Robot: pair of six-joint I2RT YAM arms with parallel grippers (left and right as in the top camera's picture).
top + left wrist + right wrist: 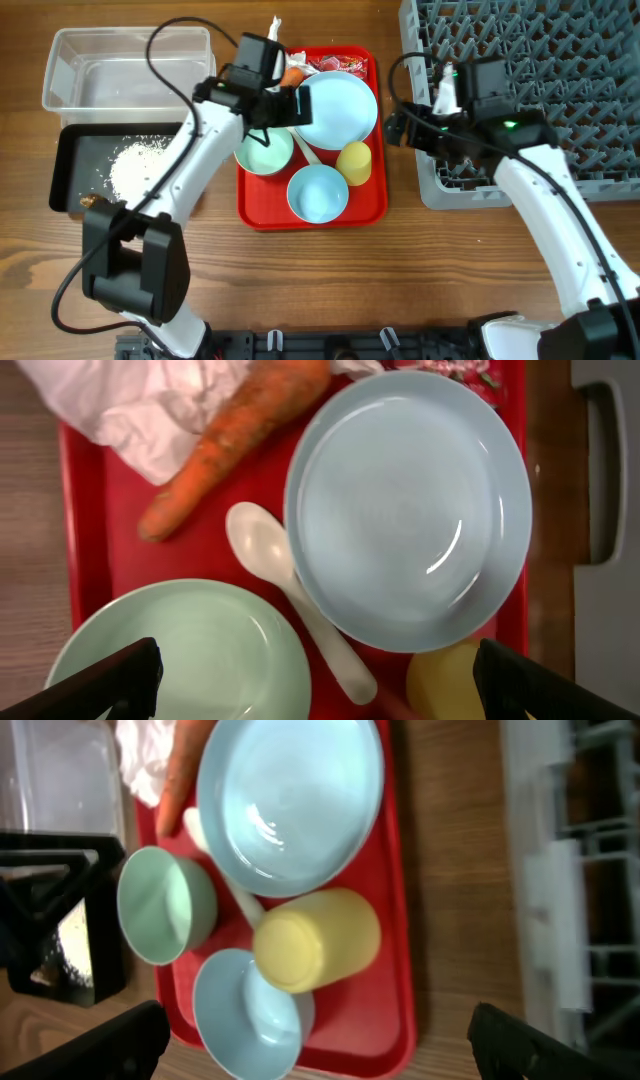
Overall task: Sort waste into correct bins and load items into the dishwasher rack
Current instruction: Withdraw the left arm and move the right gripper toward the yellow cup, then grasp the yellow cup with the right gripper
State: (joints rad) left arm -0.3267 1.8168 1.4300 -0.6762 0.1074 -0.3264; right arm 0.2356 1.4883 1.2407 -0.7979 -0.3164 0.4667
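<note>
On the red tray (372, 205) lie the pale blue plate (340, 105), mint bowl (265, 155), blue bowl (318, 193), yellow cup (354, 162) upside down, white spoon (305, 150), carrot (292, 73), tissue (275, 28) and red wrapper (335, 63). My left gripper (285, 108) is open and empty above the spoon (270, 550), between the mint bowl (190, 660) and plate (410, 510); the carrot (220, 440) lies ahead of the jaws (312, 685). My right gripper (405, 125) is open and empty (320, 1040) at the grey rack's (540, 60) left edge.
The clear tub (130, 65) stands at the far left. In front of it the black tray (70, 150) holds white rice (135, 165) and a small brown lump (90, 200). Bare wooden table lies in front of the trays.
</note>
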